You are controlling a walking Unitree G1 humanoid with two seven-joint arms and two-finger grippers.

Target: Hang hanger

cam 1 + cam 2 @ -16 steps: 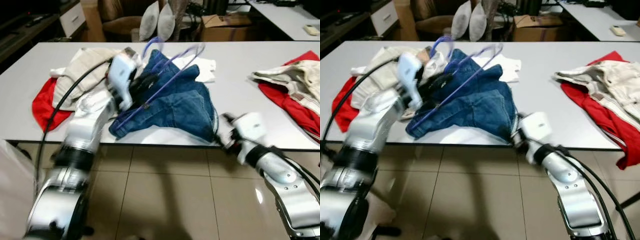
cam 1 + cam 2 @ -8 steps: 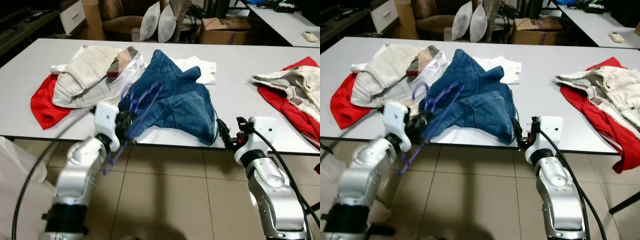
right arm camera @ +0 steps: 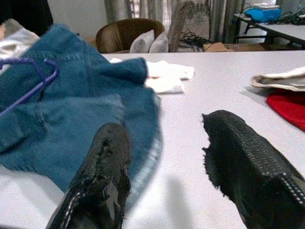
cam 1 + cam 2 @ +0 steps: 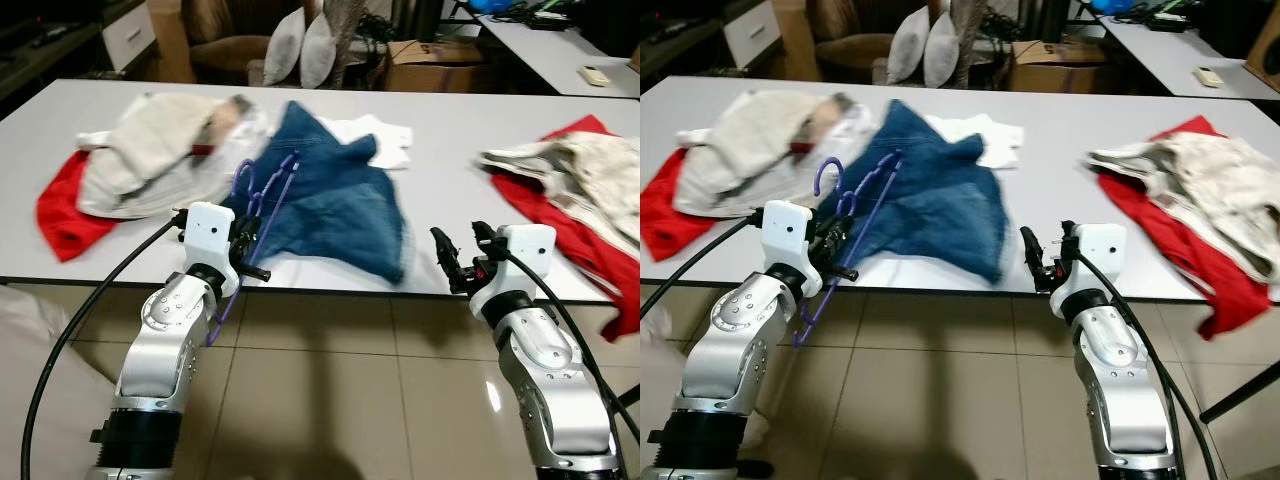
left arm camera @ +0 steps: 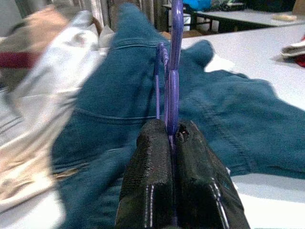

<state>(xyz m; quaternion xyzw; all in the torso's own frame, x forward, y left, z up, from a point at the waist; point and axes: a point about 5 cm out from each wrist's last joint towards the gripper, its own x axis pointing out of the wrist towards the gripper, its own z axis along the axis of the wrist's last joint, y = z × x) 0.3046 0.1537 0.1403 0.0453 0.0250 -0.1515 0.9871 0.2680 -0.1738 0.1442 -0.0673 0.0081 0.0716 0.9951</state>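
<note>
A purple hanger (image 4: 262, 195) is clamped upright in my left gripper (image 4: 252, 256) at the front edge of the white table (image 4: 470, 130). Its hook rises over the blue jeans (image 4: 335, 200), and its lower bar hangs below the table edge. In the left wrist view the black fingers (image 5: 152, 157) are shut on the hanger (image 5: 172, 67) with the jeans (image 5: 119, 95) behind. My right gripper (image 4: 458, 260) is open at the table's front edge, just right of the jeans' hem. The right wrist view shows its fingers (image 3: 107, 152) wide apart and holding nothing.
A heap of beige and white clothes (image 4: 150, 150) on a red cloth (image 4: 55, 215) lies at the table's left. Beige and red garments (image 4: 570, 170) lie at its right. Behind the table stand a chair with pillows (image 4: 300, 45) and a cardboard box (image 4: 430, 50). Tiled floor (image 4: 330, 400) lies below.
My left arm has brought the hanger down from above the jeans to the table's front edge. The right gripper has drawn slightly away from the jeans' hem. The camera has also shifted.
</note>
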